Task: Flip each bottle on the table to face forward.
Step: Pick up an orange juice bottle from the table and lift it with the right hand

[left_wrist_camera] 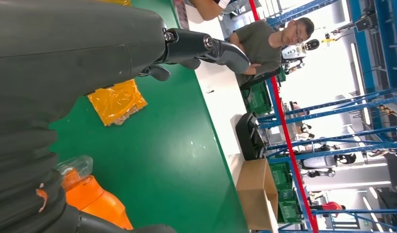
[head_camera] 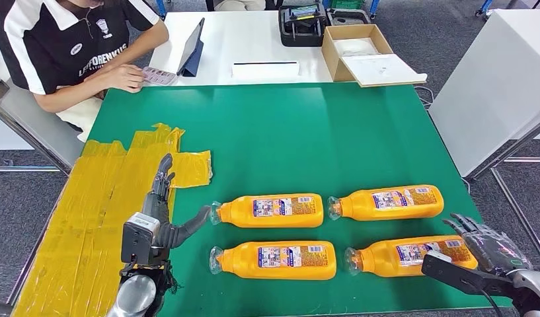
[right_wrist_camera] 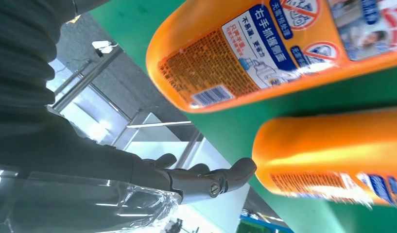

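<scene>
Four orange bottles (head_camera: pixel 273 211) lie on their sides, labels up, in two rows near the green worktop's (head_camera: pixel 307 132) front edge. The left hand (head_camera: pixel 162 214) hovers beside their clear caps, fingers (head_camera: pixel 163 173) spread, holding nothing. The right hand (head_camera: pixel 485 247) sits at the front right bottle's (head_camera: pixel 412 256) base; its wrist view shows fingers (right_wrist_camera: pixel 206 177) apart, just off the bottle. Yellow tape (head_camera: pixel 95 218) covers the left edge.

My right hand (head_camera: pixel 482 247) hides the near right bottle's (head_camera: pixel 399 256) base; label print readable in the right wrist view
</scene>
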